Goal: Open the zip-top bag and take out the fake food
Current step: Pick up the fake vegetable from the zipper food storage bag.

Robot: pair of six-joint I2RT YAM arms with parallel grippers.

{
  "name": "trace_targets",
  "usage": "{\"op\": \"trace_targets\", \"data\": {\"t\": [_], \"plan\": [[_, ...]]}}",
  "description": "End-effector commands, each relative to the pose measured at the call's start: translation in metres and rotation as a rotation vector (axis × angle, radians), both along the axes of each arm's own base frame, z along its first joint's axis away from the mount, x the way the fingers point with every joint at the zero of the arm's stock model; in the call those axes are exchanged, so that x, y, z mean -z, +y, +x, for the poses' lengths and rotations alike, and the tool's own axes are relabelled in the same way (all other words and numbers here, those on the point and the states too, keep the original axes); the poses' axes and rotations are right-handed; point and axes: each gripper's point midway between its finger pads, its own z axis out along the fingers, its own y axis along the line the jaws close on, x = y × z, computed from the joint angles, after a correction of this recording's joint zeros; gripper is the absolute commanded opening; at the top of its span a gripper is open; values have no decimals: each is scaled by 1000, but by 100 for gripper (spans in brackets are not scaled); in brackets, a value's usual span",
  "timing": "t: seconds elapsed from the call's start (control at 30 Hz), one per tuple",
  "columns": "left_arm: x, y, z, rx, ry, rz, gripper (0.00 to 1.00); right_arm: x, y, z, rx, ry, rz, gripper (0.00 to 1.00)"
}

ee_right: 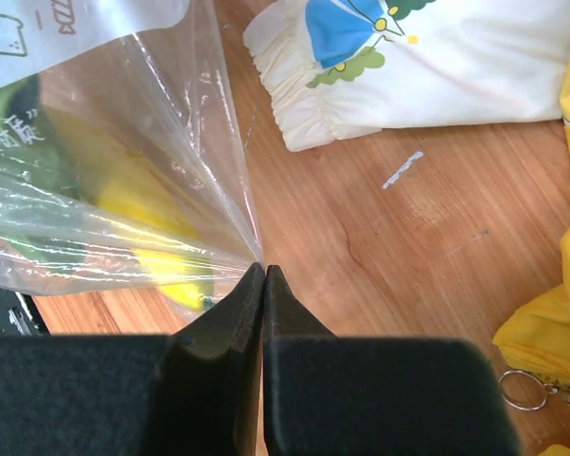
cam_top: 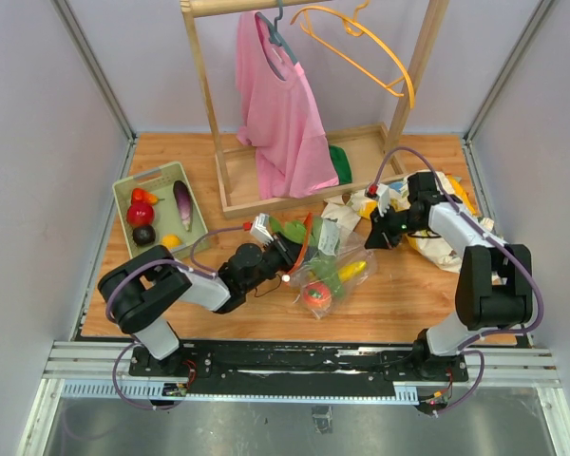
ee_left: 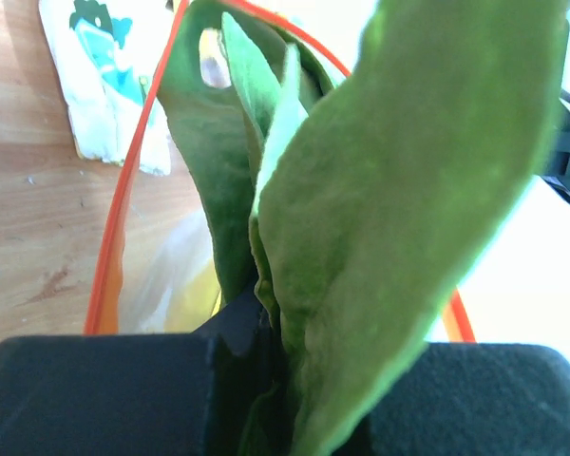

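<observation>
The zip-top bag [cam_top: 328, 271] lay near the middle of the desk, a little toward its near edge, with its mouth turned toward the left arm. The left gripper [cam_top: 287, 249] sat at that mouth, its jaws pinching a leafy green piece [ee_left: 380, 209] of the fake food. The bag's orange-red zipper strip [ee_left: 114, 237] looped around the leaves. The right gripper [ee_right: 264, 271] was at the bag's opposite end. Its jaws were pressed together, and the clear film drew to a taut point right at the fingertips, so it appeared to be nipping the plastic.

Inside the bag a yellow piece [cam_top: 353, 270] and a red-orange piece [cam_top: 315, 294] showed through the crinkled film.

A pale green tray [cam_top: 158, 175] stood by the desk's left edge, holding a purple eggplant [cam_top: 182, 204], a red piece [cam_top: 140, 214] and a few smaller bits. A white-and-yellow printed cloth [ee_right: 456, 76] was bunched near the right edge, just beyond the right gripper. Along the far edge stood a wooden rack [cam_top: 204, 95] with a pink shirt [cam_top: 280, 104] hanging from it.
</observation>
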Motion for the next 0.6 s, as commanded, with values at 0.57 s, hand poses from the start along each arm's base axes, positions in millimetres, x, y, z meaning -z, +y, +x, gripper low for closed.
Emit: {"op": "trace_targets", "data": {"t": [0.57], "plan": [[-27,97,22,-427,-121,63,0,1,-19,34,35,-214,-133,1]]}}
